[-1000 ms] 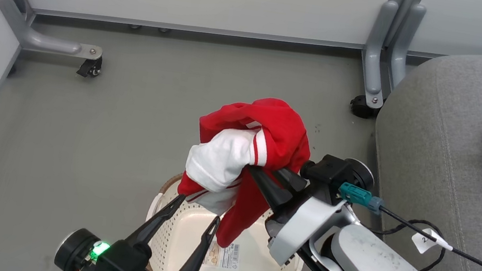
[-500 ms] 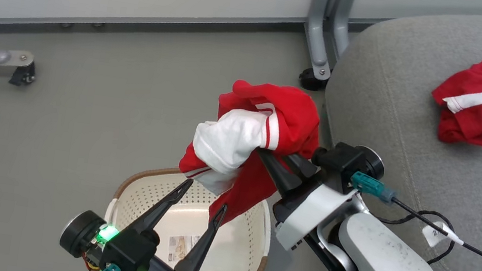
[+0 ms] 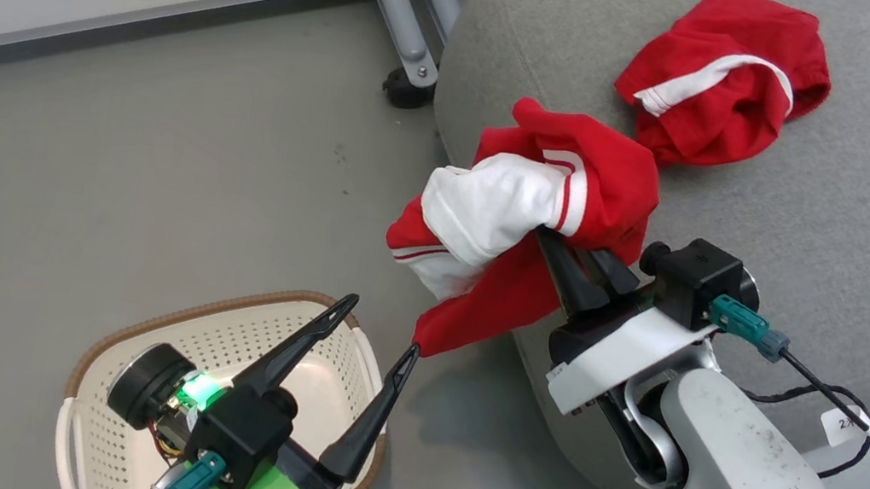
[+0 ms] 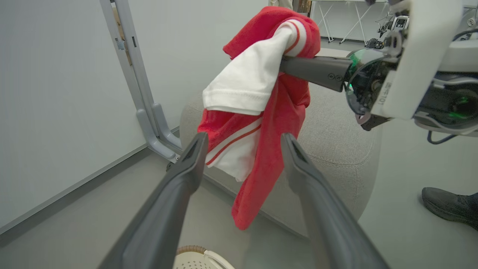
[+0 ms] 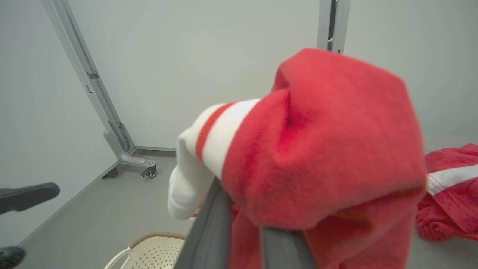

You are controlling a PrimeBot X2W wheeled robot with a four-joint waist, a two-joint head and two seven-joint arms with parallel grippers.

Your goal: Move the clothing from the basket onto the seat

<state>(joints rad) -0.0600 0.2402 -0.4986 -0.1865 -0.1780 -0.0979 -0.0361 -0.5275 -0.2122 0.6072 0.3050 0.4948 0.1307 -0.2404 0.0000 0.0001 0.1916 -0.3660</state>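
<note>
Grip-wise, the right gripper (image 3: 566, 244) is clamped down on a bunched fold of the held jersey (image 3: 545, 201), and the red and white cloth flops right over both of its fingers. That's my first worry: when the jaws open, I reckon the fabric could just stay draped on the fingers instead of dropping, so it might need a shake or a tilt. The jersey hangs at the seat's (image 3: 837, 210) rounded near edge, the top part over the grey cushion and the long red tail dangling off the edge above the floor (image 3: 156, 151). Let go here and I'd guess the weight of that tail drags the whole thing down the curved side of the seat, so it wants carrying further in, toward the second jersey (image 3: 718, 80) already lying well onto the seat. Other snag risk: the left gripper (image 3: 382, 325), wide open and holding nothing, sits out from the seat's edge above the basket (image 3: 156, 319), and one of its fingertips looks just beside the tail's lowest point. A swing could hook the cloth on it. The basket is on the floor, off the seat, and looks empty as far as I can tell.
</note>
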